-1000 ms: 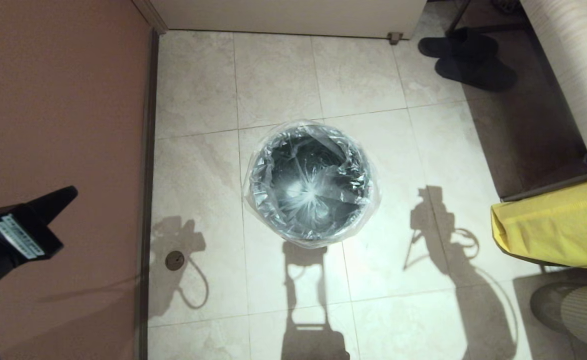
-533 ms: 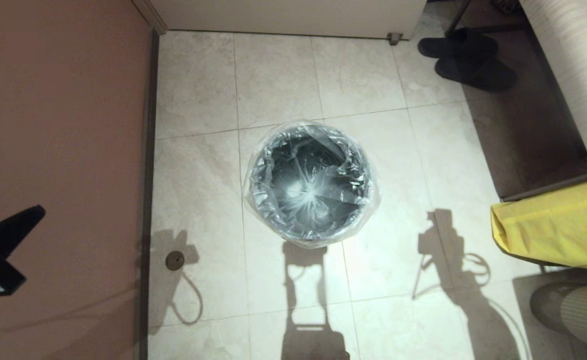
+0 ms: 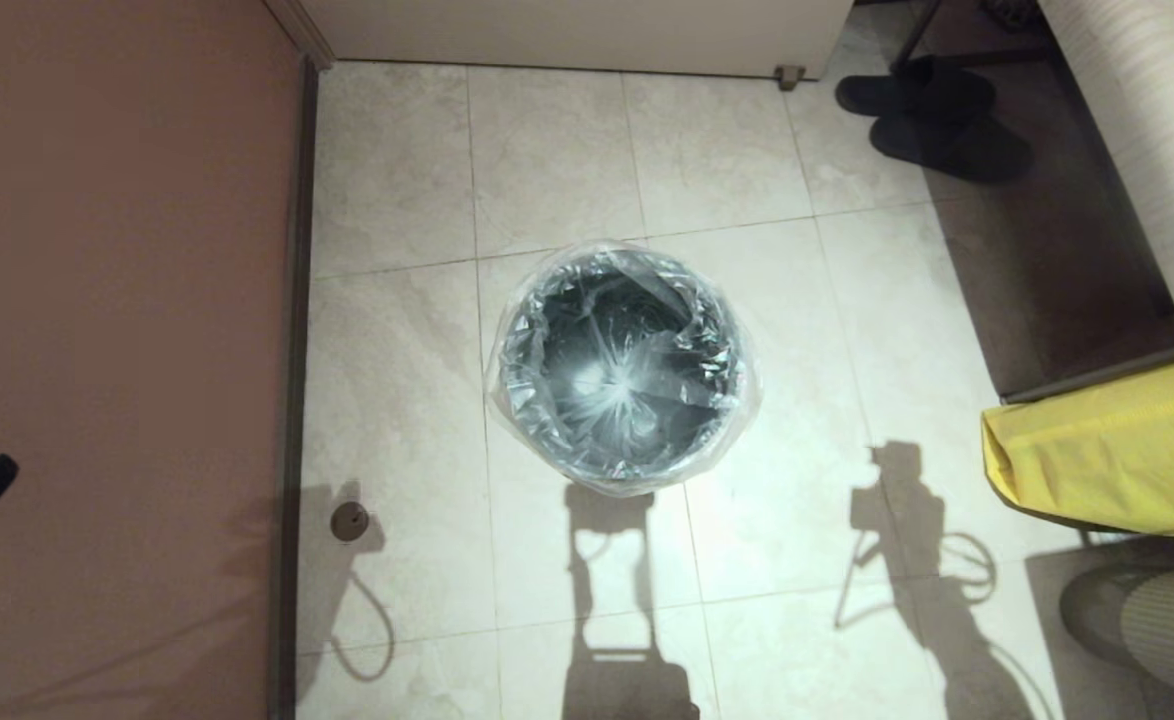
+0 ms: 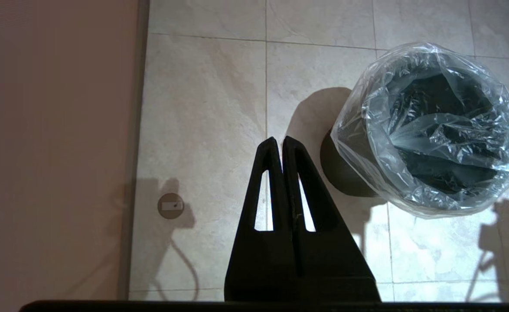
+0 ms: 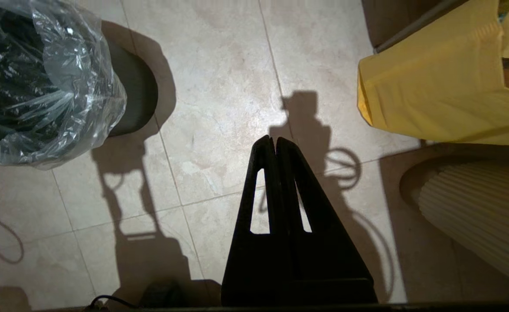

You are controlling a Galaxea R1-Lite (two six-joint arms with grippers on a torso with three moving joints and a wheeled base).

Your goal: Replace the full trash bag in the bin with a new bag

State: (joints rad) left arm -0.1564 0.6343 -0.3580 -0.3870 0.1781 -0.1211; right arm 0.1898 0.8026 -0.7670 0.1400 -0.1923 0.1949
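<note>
1. Far left, over the wall edge: left gripper (image 4: 279, 141), jaws pressed together, holding nothing.
2. Centre floor tile: bin (image 3: 623, 368) upright; new bag (image 3: 619, 375) lines it, mouth folded over the rim.
3. Right of bin, above bare tile: right gripper (image 5: 272, 141), jaws closed, empty.
4. Far right: yellow sack (image 3: 1112, 450).

Domestic interior, likely a home: beige tiled floor (image 3: 567, 150), dark slippers (image 3: 932, 115) at upper right, floor drain (image 3: 349, 520) at lower left.
</note>
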